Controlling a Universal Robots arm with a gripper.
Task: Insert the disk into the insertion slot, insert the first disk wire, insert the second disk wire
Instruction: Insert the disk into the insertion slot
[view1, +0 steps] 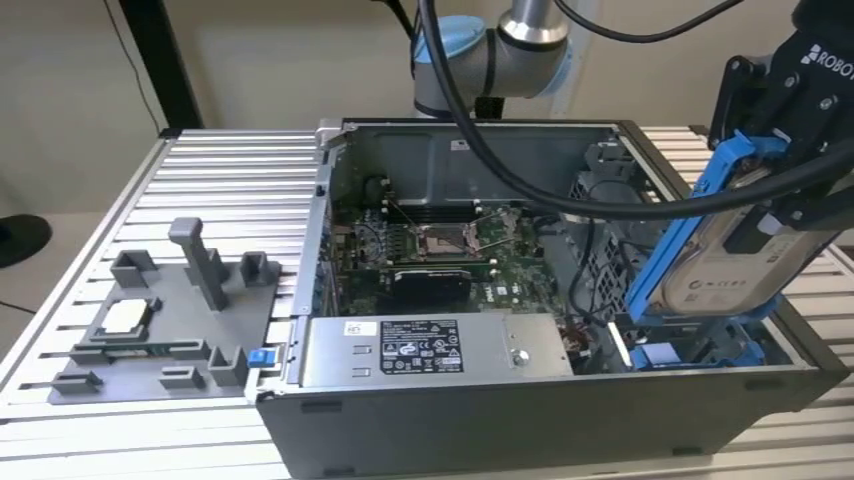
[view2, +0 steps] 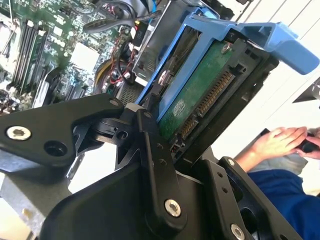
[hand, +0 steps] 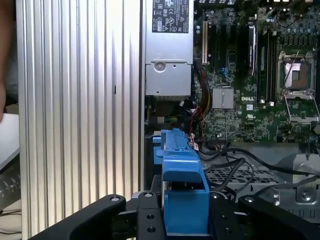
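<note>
Your jaws pinch the disk (view1: 727, 250) by its blue frame, holding it tilted over the insertion slot (view1: 701, 345) to line up with its rails.

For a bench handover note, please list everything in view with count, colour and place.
disk: one, silver-white in blue carrier, tilted over the insertion slot
insertion slot: one, grey with blue rails, case's corner, exterior view's right
computer case: one, dark grey, open, on the table
motherboard: one, green, inside the case
grey box: one, stickered, case's near side
peg tray: one, grey, table, exterior view's left
table: one, silver, slatted, under everything
person's hand: one, beside blue sleeve, second wrist view
arm: one, grey and blue, behind the case
hand: one, black, shut on the disk
</note>
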